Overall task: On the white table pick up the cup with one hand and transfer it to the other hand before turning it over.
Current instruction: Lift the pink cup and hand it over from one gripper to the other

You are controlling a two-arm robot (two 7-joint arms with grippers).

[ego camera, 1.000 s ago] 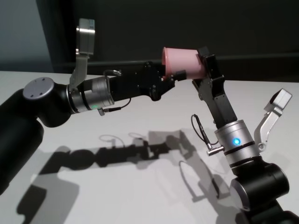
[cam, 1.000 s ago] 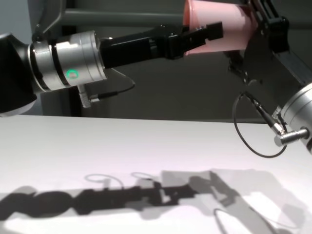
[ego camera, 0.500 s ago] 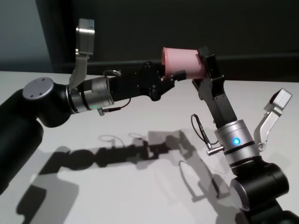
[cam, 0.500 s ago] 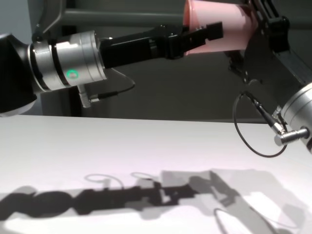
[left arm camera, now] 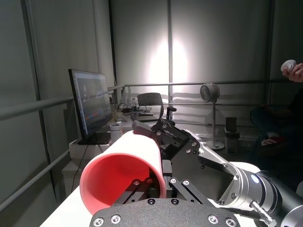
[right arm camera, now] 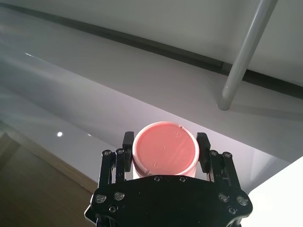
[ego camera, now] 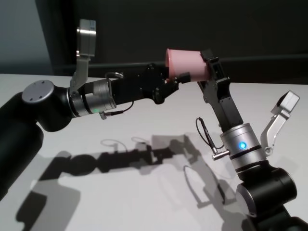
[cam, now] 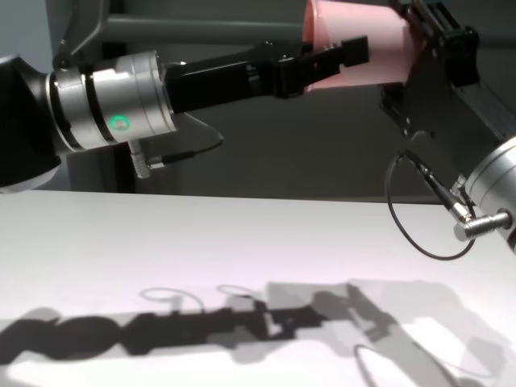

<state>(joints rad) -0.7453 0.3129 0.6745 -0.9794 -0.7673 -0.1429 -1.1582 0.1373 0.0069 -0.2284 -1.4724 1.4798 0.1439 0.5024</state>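
Note:
The pink cup (ego camera: 185,65) is held on its side high above the white table (ego camera: 144,192), between both grippers. My left gripper (ego camera: 178,77), on the arm with the green light, is shut on the cup's rim end; its fingers (cam: 355,48) lie along the cup wall (cam: 363,44). The left wrist view looks into the open mouth (left arm camera: 123,175). My right gripper (ego camera: 209,65), on the arm with the black cable, grips the narrow base end. In the right wrist view its fingers (right arm camera: 128,141) press both sides of the cup's base (right arm camera: 164,150).
The tabletop (cam: 161,242) under the arms shows only their shadows. A dark wall rises behind the table's far edge. The right arm's cable loop (cam: 419,218) hangs below its wrist.
The right gripper has closed slightly on the cup's base end. The left arm and the cup have stayed in place.

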